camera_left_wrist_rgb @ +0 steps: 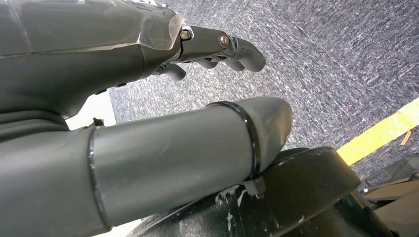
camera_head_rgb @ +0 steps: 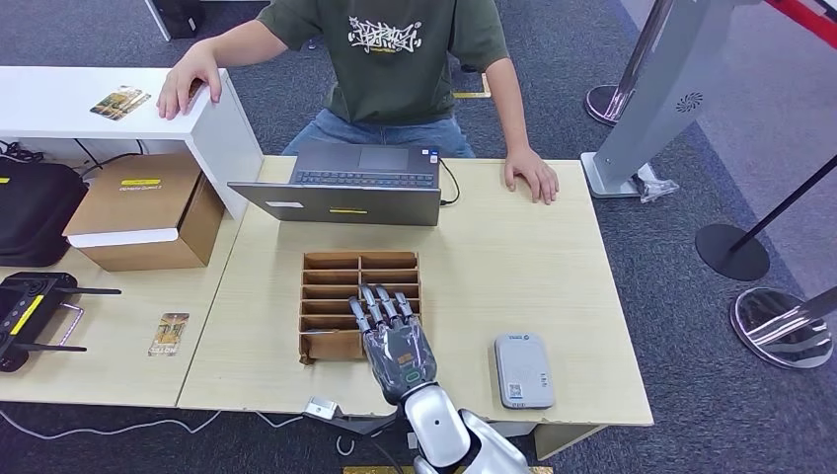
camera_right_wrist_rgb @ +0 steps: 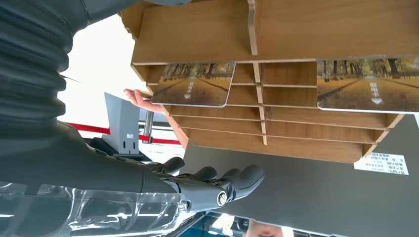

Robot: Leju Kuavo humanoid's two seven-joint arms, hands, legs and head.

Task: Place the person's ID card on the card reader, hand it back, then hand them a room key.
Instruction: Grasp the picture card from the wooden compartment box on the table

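My right hand (camera_head_rgb: pixel 392 337) hovers over the near end of the wooden card rack (camera_head_rgb: pixel 336 286) in the middle of the table, fingers stretched forward and apart, holding nothing. In the right wrist view the fingers (camera_right_wrist_rgb: pixel 225 181) lie just off the rack (camera_right_wrist_rgb: pixel 306 29), whose slots hold two room key cards printed with an autumn avenue (camera_right_wrist_rgb: pixel 193 84) (camera_right_wrist_rgb: pixel 365 90). The grey card reader (camera_head_rgb: pixel 523 370) lies to the right of my hand, with nothing on it. My left hand (camera_left_wrist_rgb: pixel 148 49) hangs over the carpet and holds nothing.
A person sits behind an open laptop (camera_head_rgb: pixel 341 188), one hand on the table (camera_head_rgb: pixel 533 176), the other on a white shelf (camera_head_rgb: pixel 188 79) beside some cards (camera_head_rgb: pixel 120 102). A loose card (camera_head_rgb: pixel 169 334), a cardboard box (camera_head_rgb: pixel 148 209) and a controller (camera_head_rgb: pixel 30 314) lie on the left table.
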